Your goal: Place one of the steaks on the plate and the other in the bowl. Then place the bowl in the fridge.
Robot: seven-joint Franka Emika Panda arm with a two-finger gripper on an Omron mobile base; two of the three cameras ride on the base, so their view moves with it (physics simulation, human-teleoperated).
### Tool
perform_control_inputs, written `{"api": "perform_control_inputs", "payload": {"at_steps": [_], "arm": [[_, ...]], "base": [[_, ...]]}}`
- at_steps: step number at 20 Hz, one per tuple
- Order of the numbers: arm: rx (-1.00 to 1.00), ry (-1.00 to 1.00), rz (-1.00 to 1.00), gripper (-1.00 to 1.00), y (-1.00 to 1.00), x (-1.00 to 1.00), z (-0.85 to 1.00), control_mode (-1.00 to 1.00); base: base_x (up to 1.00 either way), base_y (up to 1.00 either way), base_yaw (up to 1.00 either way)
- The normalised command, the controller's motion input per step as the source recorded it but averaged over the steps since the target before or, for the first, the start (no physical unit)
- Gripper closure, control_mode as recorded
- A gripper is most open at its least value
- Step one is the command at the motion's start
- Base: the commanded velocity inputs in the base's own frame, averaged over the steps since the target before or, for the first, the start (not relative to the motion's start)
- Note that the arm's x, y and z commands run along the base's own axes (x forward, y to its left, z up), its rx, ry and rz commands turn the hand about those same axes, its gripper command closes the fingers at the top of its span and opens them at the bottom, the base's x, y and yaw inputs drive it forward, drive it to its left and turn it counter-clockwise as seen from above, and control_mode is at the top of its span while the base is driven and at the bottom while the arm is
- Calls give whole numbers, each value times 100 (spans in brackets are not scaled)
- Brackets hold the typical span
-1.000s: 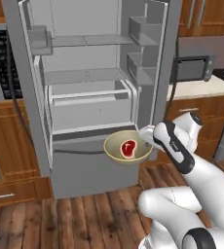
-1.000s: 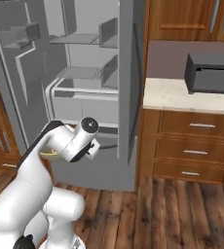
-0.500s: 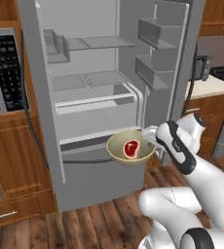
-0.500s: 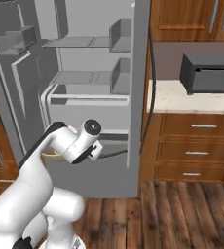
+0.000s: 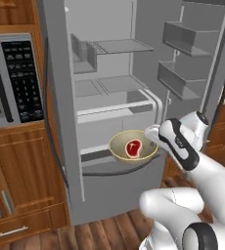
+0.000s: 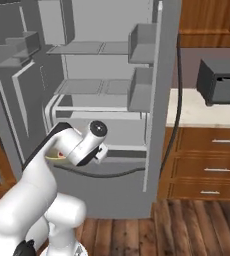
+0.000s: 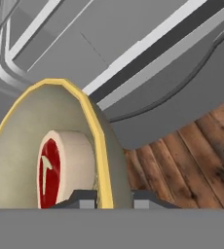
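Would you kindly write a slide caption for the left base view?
Gripper holds the tan bowl by its rim, steak inside, before the open fridge.

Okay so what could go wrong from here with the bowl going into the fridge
The tool pinches only one edge of the bowl, so it could tilt or slip and drop the steak. The bowl hangs just in front of the fridge, near its lower ledge, and might bump it going in.

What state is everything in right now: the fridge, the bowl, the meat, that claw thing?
Fridge: doors open, shelves bare.
Bowl: upright, held by its rim in front of the fridge.
Steak: lying in the bowl.
Gripper: shut on the bowl's rim.
Microwave: door closed.
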Motion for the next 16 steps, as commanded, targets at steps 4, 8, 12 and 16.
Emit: {"api": "perform_control_inputs", "payload": {"at_steps": [4,8,12,16], "arm": [[0,0,0,100,0,0,0,100],[0,0,0,100,0,0,0,100],[0,0,0,100,0,0,0,100],[0,0,0,100,0,0,0,100]], "base": [[38,45,0],[59,14,2],[58,0,9],[48,-10,12]]}}
